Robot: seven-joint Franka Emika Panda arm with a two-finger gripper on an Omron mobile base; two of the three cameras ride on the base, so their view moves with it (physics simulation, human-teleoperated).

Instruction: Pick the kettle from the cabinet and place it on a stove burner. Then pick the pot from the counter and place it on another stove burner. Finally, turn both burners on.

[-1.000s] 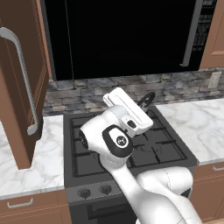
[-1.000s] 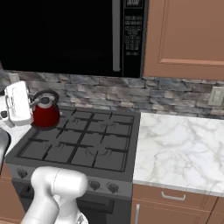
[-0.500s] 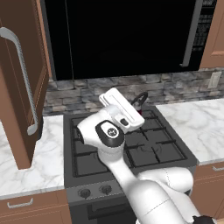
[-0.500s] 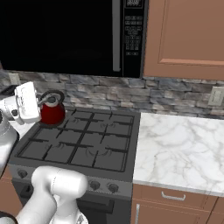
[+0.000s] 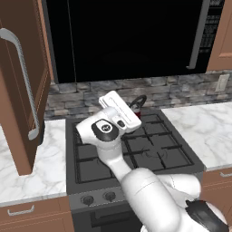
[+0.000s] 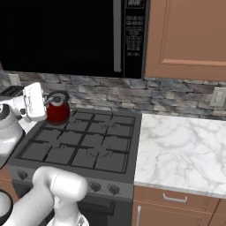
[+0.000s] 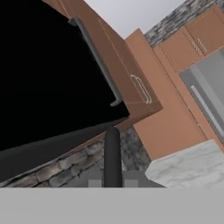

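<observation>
The small glossy red kettle with black arched handle (image 6: 58,110) hangs upright from the hand over the rear left of the dark grey gas cooktop with black grates (image 6: 84,145), seen from the right base view. In that view the white hand of the arm sits just beside the kettle, at its 9 o'clock, so the kettle lies at the hand's 3 o'clock. In the left base view the kettle (image 5: 137,105) is mostly hidden behind the hand, with its handle and a sliver of red body showing at the hand's 2 o'clock.

The handle arches over the lid, its plane running roughly along the backsplash as far as can be judged. The body is rounded and narrow, with a dark base held above the grate.

Claw state: holding the kettle. In the hand view a single dark bar, probably the kettle handle (image 7: 112,157), rises at 6 o'clock.

Judgement: the kettle is still held, not yet placed on its burner. The white marble desk with grey veins (image 6: 181,150) lies at the cooktop's 3 o'clock.
</observation>
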